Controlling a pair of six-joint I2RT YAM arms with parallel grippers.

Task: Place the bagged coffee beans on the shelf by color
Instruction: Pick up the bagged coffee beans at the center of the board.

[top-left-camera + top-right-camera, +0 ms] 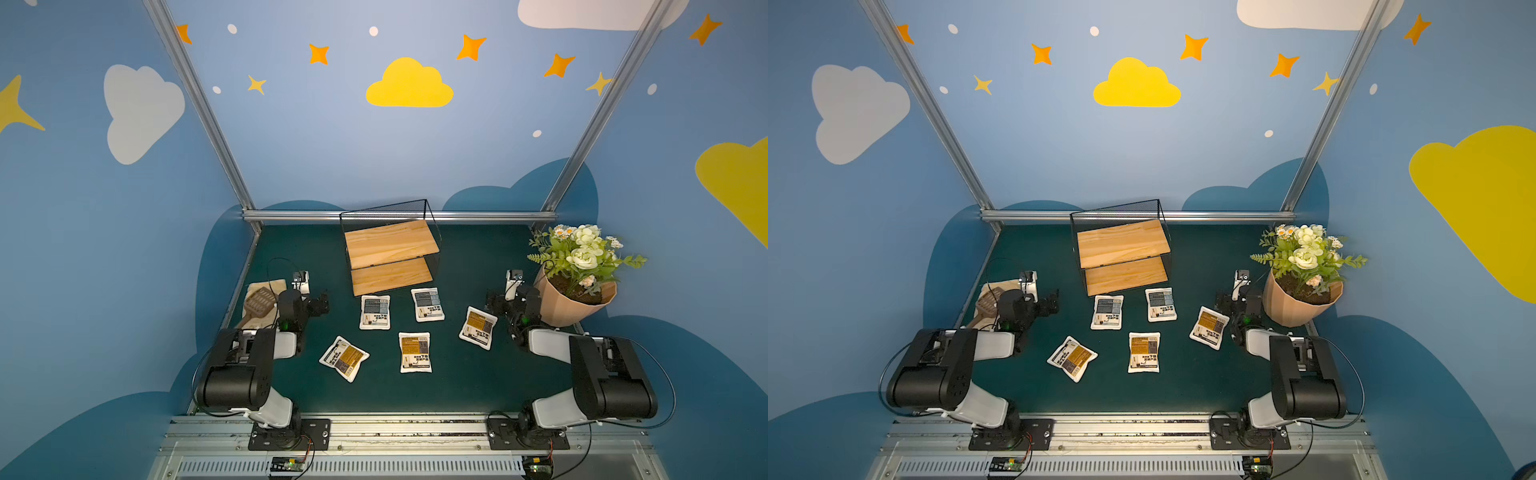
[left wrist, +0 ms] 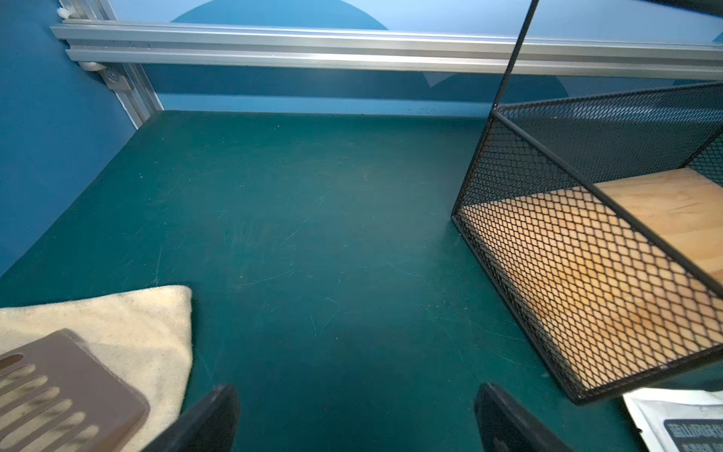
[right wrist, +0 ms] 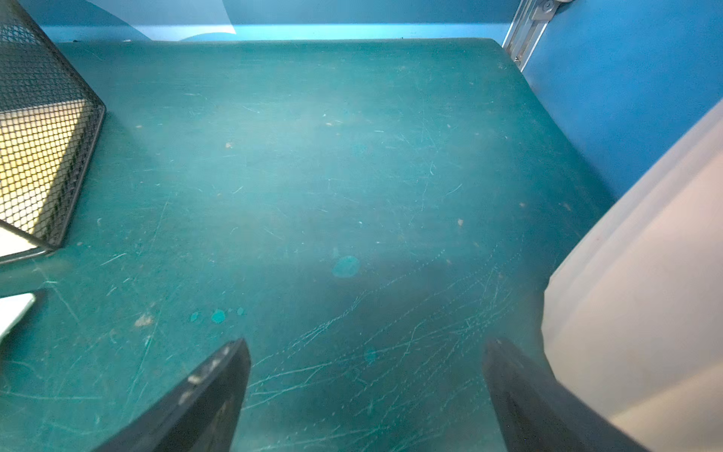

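Note:
The shelf (image 1: 390, 257) (image 1: 1123, 257), black wire with two bare wooden boards, stands at the back centre. In front of it, white coffee bean bags lie flat on the green mat. Two have grey-blue panels (image 1: 375, 311) (image 1: 427, 304); three have orange panels (image 1: 478, 327) (image 1: 414, 351) (image 1: 344, 358). My left gripper (image 1: 322, 303) (image 2: 356, 415) hovers open over bare mat, left of the shelf (image 2: 587, 274). A bag corner (image 2: 680, 422) shows beside it. My right gripper (image 1: 492, 301) (image 3: 365, 387) is open and empty, between the rightmost orange bag and the flowerpot.
A tan flowerpot (image 1: 573, 303) (image 3: 645, 313) with white flowers stands at the right edge, close to my right arm. A cream cloth (image 1: 266, 286) (image 2: 117, 325) with a brown slotted scoop (image 1: 259, 301) lies at the left edge. An aluminium rail (image 1: 399, 215) bounds the back.

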